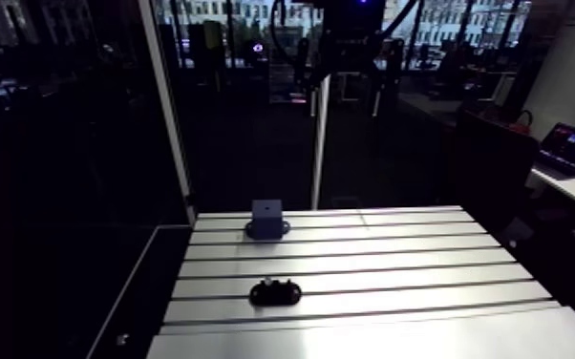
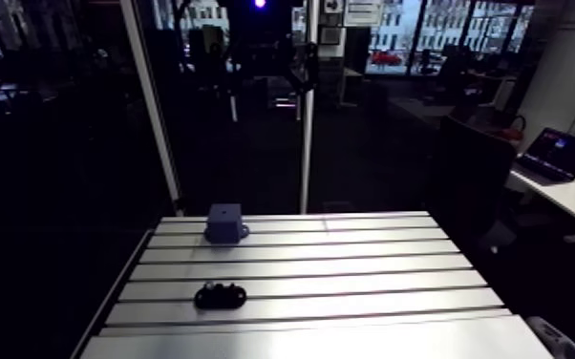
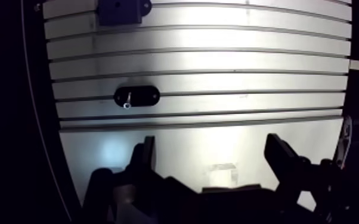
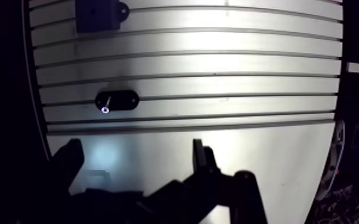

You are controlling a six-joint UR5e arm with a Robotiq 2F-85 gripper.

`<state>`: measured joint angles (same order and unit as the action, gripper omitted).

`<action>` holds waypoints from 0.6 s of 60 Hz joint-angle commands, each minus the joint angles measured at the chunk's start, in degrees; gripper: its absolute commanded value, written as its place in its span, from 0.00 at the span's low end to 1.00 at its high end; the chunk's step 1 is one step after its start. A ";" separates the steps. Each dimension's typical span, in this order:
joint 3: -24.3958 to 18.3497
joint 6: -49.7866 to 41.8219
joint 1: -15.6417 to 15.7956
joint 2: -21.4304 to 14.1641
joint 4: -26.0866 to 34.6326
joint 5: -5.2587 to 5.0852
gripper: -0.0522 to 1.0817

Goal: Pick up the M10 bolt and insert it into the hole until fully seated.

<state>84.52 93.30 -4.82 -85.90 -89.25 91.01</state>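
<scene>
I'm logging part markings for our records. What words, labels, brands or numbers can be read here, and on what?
None can be read: the blue block, the black holder with its bolt, the table and the gripper show no legible text.

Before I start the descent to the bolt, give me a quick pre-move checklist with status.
1. Both jaws open and empty: ok.
2. Target bolt found, sitting in black holder: ok.
3. Are the jaws lined up over the bolt: not ok; the holder lies ahead and off to one side.
4. Exact tilt of the bolt in the holder: cannot tell.
5. Insertion hole atop blue block uncovered: ok.
6. Slotted table bare between jaws and holder: ok.
</scene>
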 commanded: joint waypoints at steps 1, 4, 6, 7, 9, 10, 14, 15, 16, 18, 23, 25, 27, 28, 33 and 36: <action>-2.04 0.69 1.39 1.49 0.44 -0.18 0.05; -2.04 0.70 1.39 1.49 0.44 -0.18 0.05; -2.04 0.70 1.39 1.56 0.44 -0.18 0.05; -2.04 0.70 1.39 1.56 0.44 -0.18 0.05; -2.04 0.70 1.39 1.57 0.44 -0.18 0.05; -2.04 0.70 1.39 1.57 0.44 -0.18 0.05; -2.04 0.70 1.39 1.57 0.44 -0.18 0.05; -2.04 0.70 1.39 1.57 0.44 -0.18 0.05; -2.04 0.70 1.39 1.57 0.44 -0.18 0.05; -1.96 0.70 1.39 1.57 0.44 -0.18 0.05; -1.95 0.63 1.39 1.57 0.44 -0.18 0.05; -1.95 0.62 1.39 1.57 0.44 -0.18 0.05; -1.95 0.62 1.39 1.57 0.44 -0.18 0.05; -1.95 0.61 1.39 1.57 0.44 -0.18 0.05; -1.70 0.53 1.39 1.50 0.44 -0.18 0.05; -1.39 0.45 1.39 1.49 0.36 -0.18 0.05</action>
<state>82.65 93.91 -3.46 -84.37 -88.82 90.84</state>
